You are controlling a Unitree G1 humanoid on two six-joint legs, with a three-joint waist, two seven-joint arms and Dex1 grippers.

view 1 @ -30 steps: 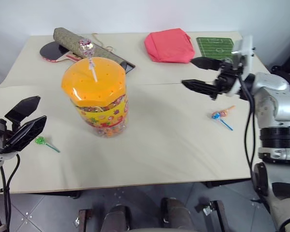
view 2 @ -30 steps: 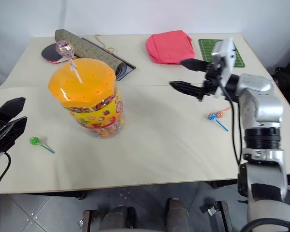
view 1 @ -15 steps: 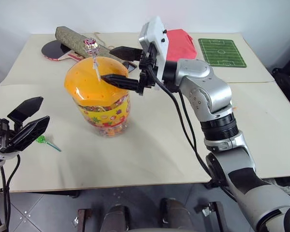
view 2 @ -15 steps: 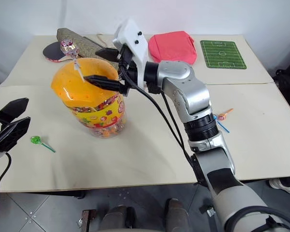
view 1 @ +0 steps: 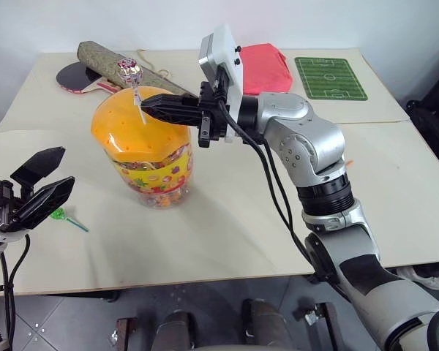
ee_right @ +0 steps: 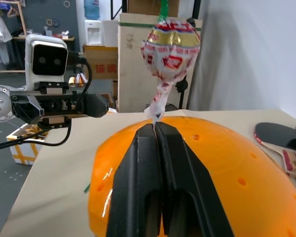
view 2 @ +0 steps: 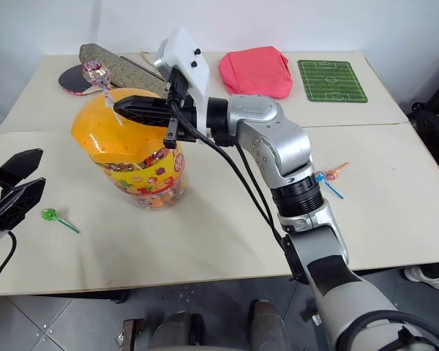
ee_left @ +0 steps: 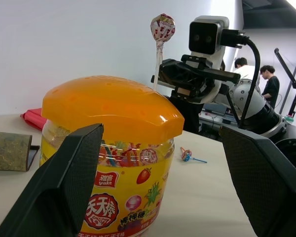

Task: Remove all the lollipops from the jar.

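The jar (view 1: 152,164) stands left of the table's centre, a clear cylinder with a yellow candy label and an orange holed lid (view 1: 128,128). A pink-purple lollipop (view 1: 128,71) sticks up from the lid. My right gripper (view 1: 145,104) reaches in level from the right and is shut beside its stick just above the lid, as the right wrist view shows with the lollipop (ee_right: 170,47) over the closed fingers (ee_right: 138,163). My left gripper (view 1: 58,170) hangs open near the table's left edge. A green lollipop (view 1: 59,213) lies beside it. An orange and a blue lollipop (view 2: 329,175) lie on the table at right.
At the back lie a rolled olive mat (view 1: 106,58) over a table tennis paddle (view 1: 74,75), a red pouch (view 1: 265,67) and a green football-field mat (view 1: 329,77). The table's front edge (view 1: 205,274) runs well in front of the jar.
My right arm swung from the table's right side across to the jar, and its gripper went from open to shut beside the lollipop's stick. The left gripper stayed put.
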